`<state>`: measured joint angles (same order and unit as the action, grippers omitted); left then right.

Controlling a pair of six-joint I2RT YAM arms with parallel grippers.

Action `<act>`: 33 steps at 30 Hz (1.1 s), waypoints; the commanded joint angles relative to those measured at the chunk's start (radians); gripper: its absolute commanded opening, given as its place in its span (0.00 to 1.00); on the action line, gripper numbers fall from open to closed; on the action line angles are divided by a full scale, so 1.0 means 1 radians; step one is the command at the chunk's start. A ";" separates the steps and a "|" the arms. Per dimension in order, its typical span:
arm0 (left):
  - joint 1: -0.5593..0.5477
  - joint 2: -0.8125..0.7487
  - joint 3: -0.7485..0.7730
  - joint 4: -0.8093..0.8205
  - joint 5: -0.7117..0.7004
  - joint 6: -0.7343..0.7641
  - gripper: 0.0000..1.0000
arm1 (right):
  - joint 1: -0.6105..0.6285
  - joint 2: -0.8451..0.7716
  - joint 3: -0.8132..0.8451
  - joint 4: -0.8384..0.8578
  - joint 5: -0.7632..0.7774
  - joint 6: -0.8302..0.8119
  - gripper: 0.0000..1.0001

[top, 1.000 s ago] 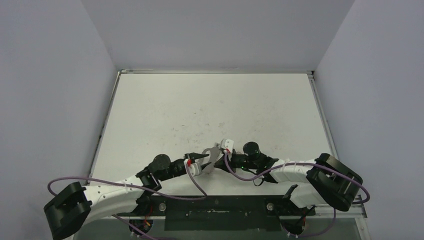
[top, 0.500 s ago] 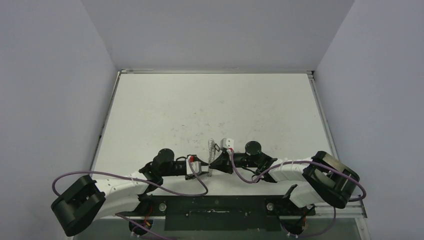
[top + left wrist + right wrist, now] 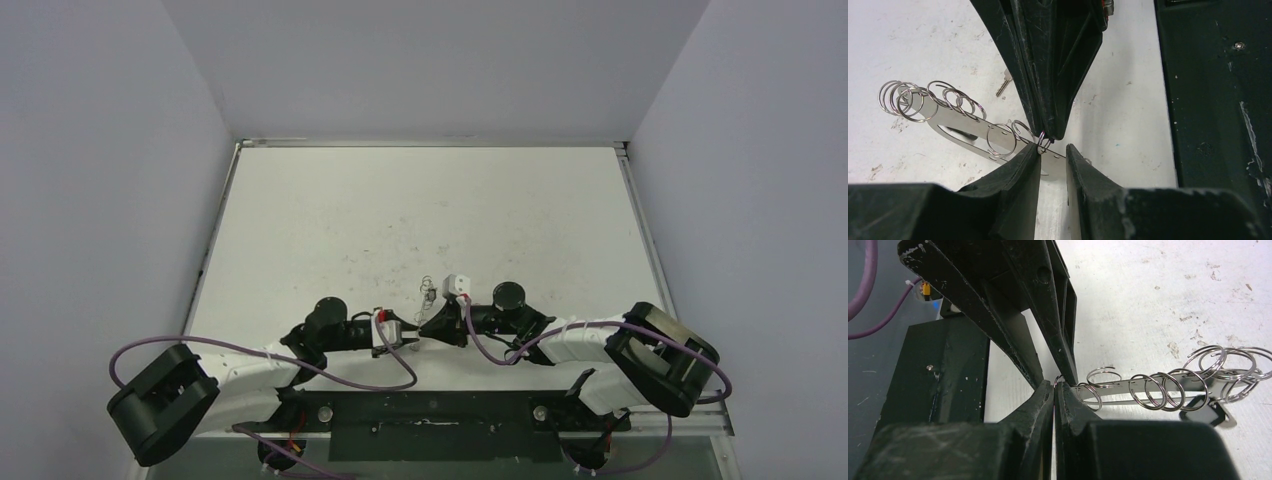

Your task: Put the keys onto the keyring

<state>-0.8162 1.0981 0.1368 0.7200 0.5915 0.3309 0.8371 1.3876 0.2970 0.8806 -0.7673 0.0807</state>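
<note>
Alignment is deciding this: right tool point(image 3: 1054, 388) is clamping the keyring point(image 3: 1120, 386) by its end, left tool point(image 3: 1052, 153) is waiting, jaws slightly apart, beside it.

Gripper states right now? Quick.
Left gripper: jaws apart, either side of the keyring end; no clear grip.
Right gripper: shut on the keyring's end ring.
</note>
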 commanded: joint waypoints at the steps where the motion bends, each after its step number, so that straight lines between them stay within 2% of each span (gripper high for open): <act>1: 0.001 -0.025 -0.006 0.061 0.000 -0.022 0.23 | -0.001 -0.012 0.008 0.158 -0.049 0.019 0.00; 4: 0.002 -0.067 -0.010 0.039 -0.019 -0.025 0.24 | -0.001 -0.013 0.001 0.159 -0.047 0.019 0.00; 10: 0.004 -0.178 0.003 -0.106 -0.024 -0.004 0.23 | -0.003 -0.007 -0.018 0.174 -0.036 0.040 0.00; 14: 0.005 -0.197 0.001 -0.144 -0.018 -0.005 0.22 | -0.001 0.022 -0.052 0.230 -0.020 0.070 0.00; 23: 0.004 -0.140 0.013 -0.132 0.003 0.024 0.22 | -0.002 0.112 -0.125 0.409 -0.011 0.153 0.00; 33: 0.001 0.011 0.082 -0.155 0.069 0.104 0.21 | -0.001 0.105 -0.134 0.402 -0.010 0.150 0.00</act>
<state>-0.8162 1.0565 0.1562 0.5606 0.6056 0.3878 0.8375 1.5036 0.1623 1.1809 -0.7670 0.2287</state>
